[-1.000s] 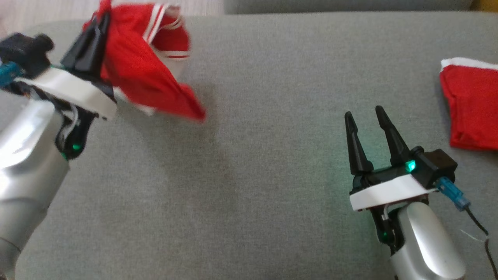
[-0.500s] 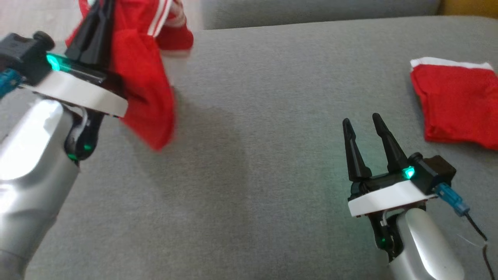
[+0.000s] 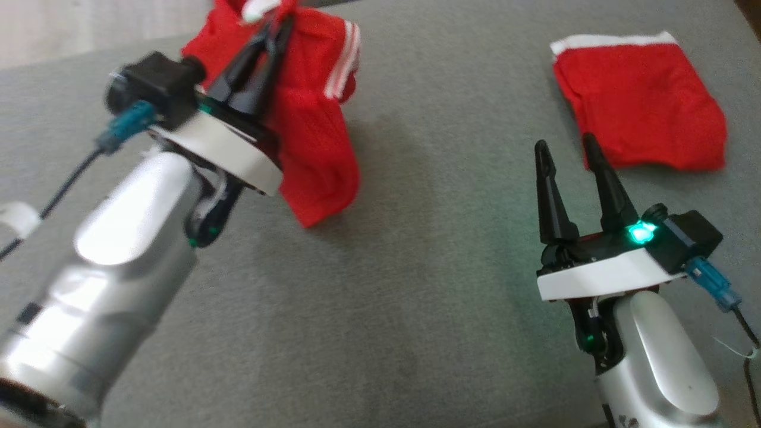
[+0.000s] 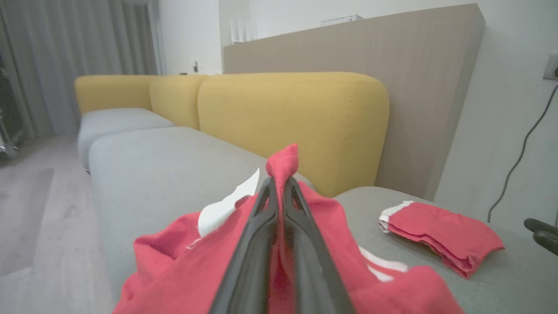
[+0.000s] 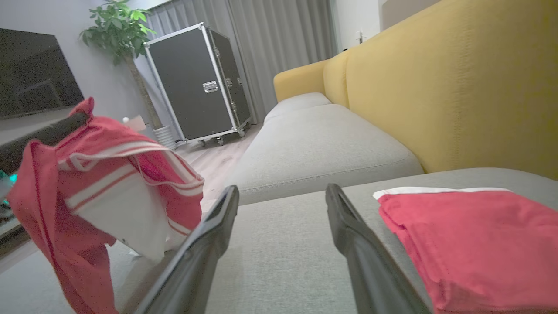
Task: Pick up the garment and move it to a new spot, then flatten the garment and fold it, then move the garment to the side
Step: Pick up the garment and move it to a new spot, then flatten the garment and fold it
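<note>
Two red garments are in sight. One garment (image 3: 315, 148) hangs from the left gripper (image 3: 278, 27), whose two dark fingers are just starting to open on a bunch of the cloth; in the left wrist view a red tuft pokes up past the pinched tips of that gripper (image 4: 277, 183). The cloth drapes down beside the wrist over the left part of the grey sofa seat (image 3: 416, 267), with two white stripes along one hem. Whether its lowest fold touches the seat cannot be told.

The second garment, a folded red piece (image 3: 642, 113) with one white band along its far edge, lies flat on the seat at the right, well apart from the hanging one.

The right gripper (image 3: 565, 144) hovers above the seat just short of the folded piece, its two fingers spread wide and grasping nothing.

Behind the seat, the left wrist view shows three yellow back cushions (image 4: 292, 126). The right wrist view shows one black wheeled case (image 5: 196, 87) and one potted plant (image 5: 117, 26) on the floor beyond.
</note>
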### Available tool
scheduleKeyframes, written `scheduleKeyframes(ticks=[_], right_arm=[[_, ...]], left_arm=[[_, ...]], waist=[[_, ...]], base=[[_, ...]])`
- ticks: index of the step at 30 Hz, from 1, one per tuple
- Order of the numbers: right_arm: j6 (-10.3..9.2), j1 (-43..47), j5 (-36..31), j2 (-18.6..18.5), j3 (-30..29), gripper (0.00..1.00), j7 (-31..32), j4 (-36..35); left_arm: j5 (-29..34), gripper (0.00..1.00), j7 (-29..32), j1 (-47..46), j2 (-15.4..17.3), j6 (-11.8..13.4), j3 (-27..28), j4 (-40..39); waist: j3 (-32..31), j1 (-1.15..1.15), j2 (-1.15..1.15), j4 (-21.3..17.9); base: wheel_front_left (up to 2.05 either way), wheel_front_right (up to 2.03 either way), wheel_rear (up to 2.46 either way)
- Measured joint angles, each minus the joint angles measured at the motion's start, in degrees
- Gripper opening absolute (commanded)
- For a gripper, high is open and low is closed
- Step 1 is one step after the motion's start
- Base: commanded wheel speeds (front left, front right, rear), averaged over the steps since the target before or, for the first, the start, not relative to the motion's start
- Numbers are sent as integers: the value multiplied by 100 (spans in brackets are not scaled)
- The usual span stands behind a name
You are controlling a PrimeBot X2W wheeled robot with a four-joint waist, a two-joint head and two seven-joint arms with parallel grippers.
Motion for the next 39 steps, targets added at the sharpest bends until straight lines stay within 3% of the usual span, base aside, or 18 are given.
scheduleKeyframes(ticks=[4, 8, 14, 20, 24, 29, 34, 39], right_arm=[[1, -2, 10, 0, -32, 100, 0, -26], [0, -2, -2, 0, -123, 100, 0, -51], [1, 19, -210, 0, -200, 100, -1, -13], [1, 198, -354, 1, -204, 100, 0, 203], [1, 442, -353, 1, -167, 100, 0, 427], [1, 604, -356, 2, -175, 100, 0, 617], [1, 543, -474, 4, -237, 100, 0, 726], [0, 9, -617, 4, -303, 100, 42, 1439]], left_arm=[[0, 100, -40, -6, -247, -34, -42, 486], [0, 100, -190, -9, -224, -59, 90, 770], [100, 100, -259, 232, 109, 26, 911, 556], [377, 100, -266, 1805, 248, 185, 1883, -249], [539, 100, -266, 3114, 27, 313, 2495, -801], [880, 100, -266, 4340, -511, 348, 3000, -1419], [1188, 100, -266, 4550, -775, 166, 3296, -1600], [1380, 100, -266, 4441, -979, 15, 3360, -1566]], waist=[[147, 0, 0, -202], [180, 0, 0, -171], [11, 0, 0, 219], [-323, -1, 0, 712], [-595, -2, 0, 1047], [-854, -2, 0, 1450], [-948, -2, 0, 1765], [-853, -1, 0, 1988]], base=[[0, 0, 0], [0, 0, 0], [0, 0, 0], [0, 0, 0], [0, 0, 0], [0, 0, 0], [0, 0, 0], [0, 0, 0]])
